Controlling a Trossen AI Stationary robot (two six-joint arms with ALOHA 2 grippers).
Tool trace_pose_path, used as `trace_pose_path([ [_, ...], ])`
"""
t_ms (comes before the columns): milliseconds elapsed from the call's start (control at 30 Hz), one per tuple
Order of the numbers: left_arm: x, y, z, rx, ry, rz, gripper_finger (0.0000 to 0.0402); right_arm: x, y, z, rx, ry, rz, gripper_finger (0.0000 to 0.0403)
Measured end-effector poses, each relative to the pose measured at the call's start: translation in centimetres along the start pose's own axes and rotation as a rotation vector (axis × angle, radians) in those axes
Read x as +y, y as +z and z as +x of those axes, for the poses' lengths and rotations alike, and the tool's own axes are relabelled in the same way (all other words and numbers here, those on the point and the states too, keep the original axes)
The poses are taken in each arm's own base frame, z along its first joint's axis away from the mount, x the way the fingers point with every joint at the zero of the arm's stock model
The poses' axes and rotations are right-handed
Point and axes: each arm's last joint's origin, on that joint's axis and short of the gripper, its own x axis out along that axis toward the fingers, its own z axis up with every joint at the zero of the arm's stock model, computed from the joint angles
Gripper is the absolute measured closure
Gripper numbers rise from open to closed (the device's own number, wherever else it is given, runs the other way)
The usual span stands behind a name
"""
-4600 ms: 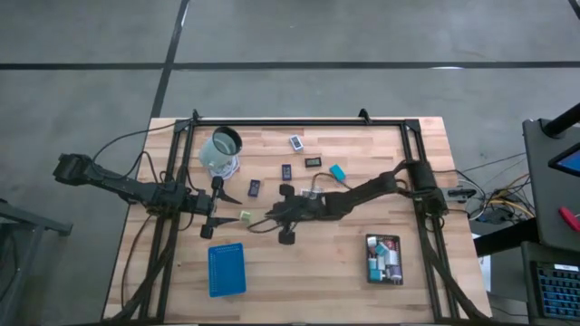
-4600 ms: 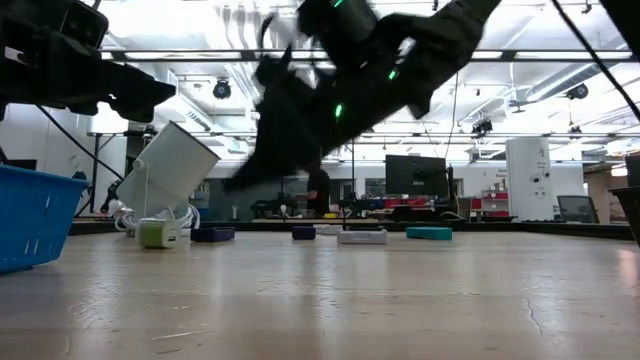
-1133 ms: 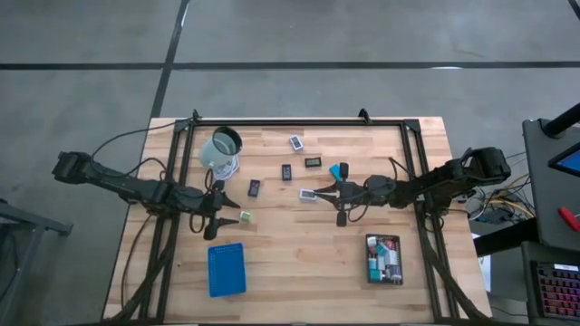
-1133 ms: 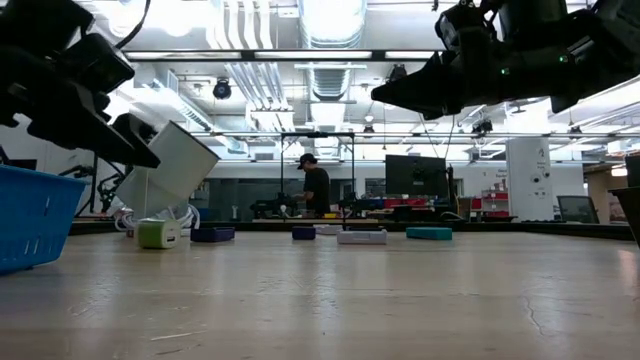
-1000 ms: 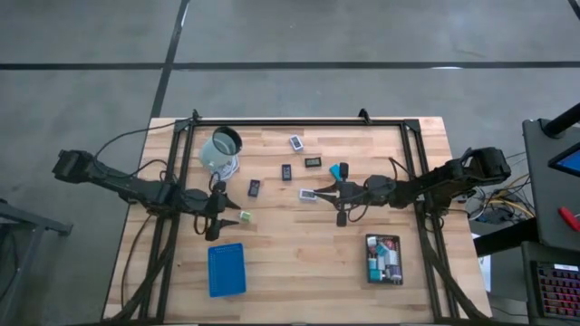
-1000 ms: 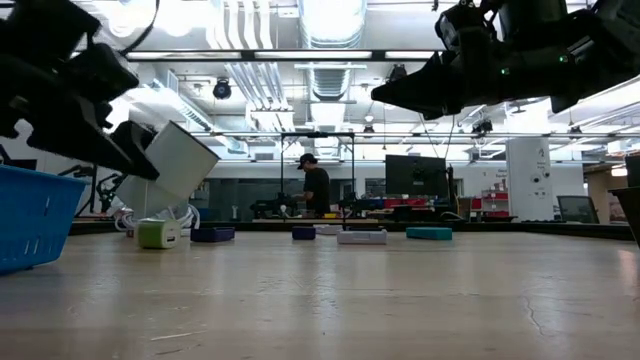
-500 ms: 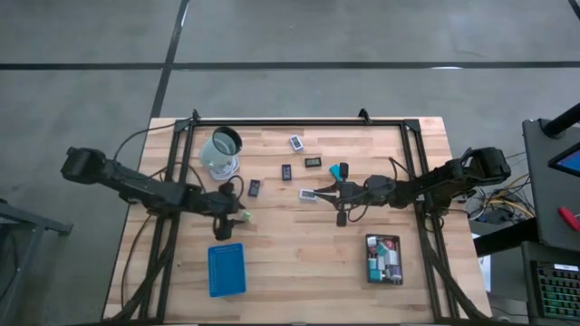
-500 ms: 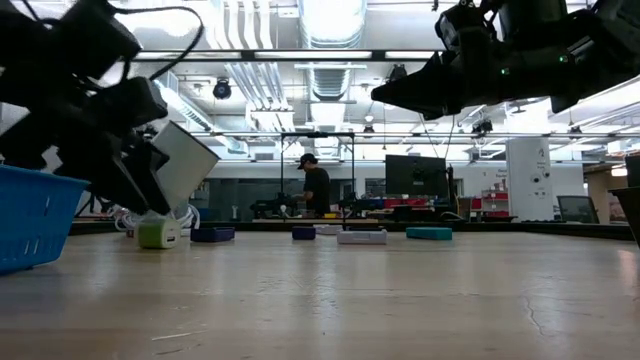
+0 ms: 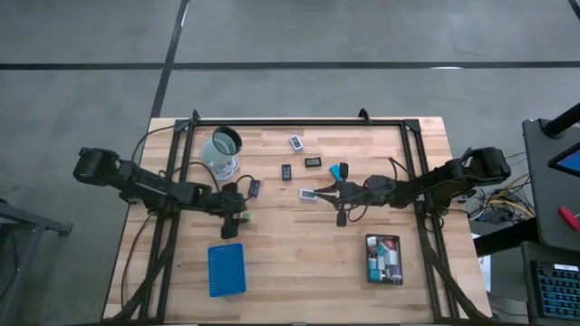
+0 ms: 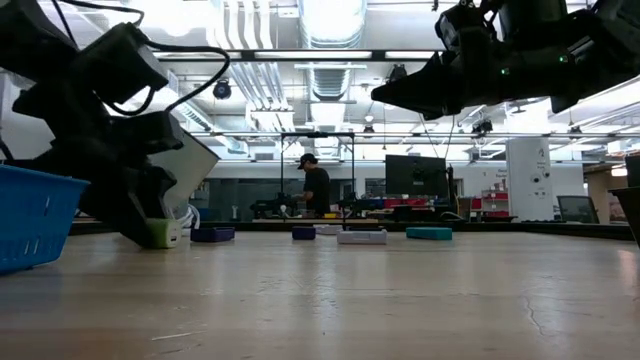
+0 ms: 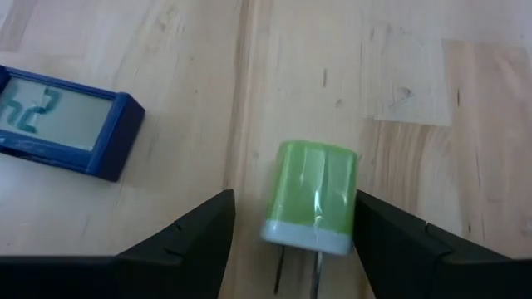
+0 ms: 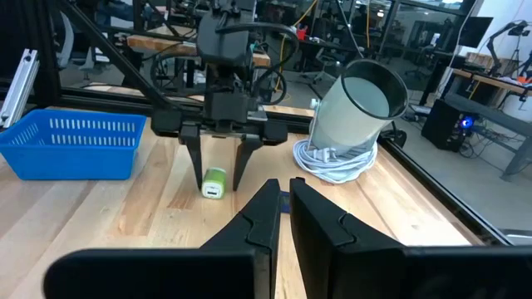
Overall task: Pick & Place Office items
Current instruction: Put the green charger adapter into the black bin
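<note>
Straddling the green charger block now, our left gripper is hanging with jaws apart, having slid in over the last second; nothing is clamped yet (a close looks next). Our right gripper is waiting mid-surface, jaws together, empty.

The left gripper stands low over the counter, its jaws spread with the green charger plug between them and a sliver of bare wood on one side. Close beside lies a blue display unit; the tipped cup on its coiled white cable stands behind. The blue basket flanks the front. The counter's middle front is open wood, with the right gripper raised above it.
</note>
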Motion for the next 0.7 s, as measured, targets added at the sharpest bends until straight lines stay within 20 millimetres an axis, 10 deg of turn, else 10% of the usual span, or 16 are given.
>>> trace_pose_path([
  [700, -0.04, 0.12, 0.11, -0.008, -0.018, 0.000, 0.0267, 0.01, -0.15, -0.01, 0.015, 0.002, -0.003, 0.0376],
])
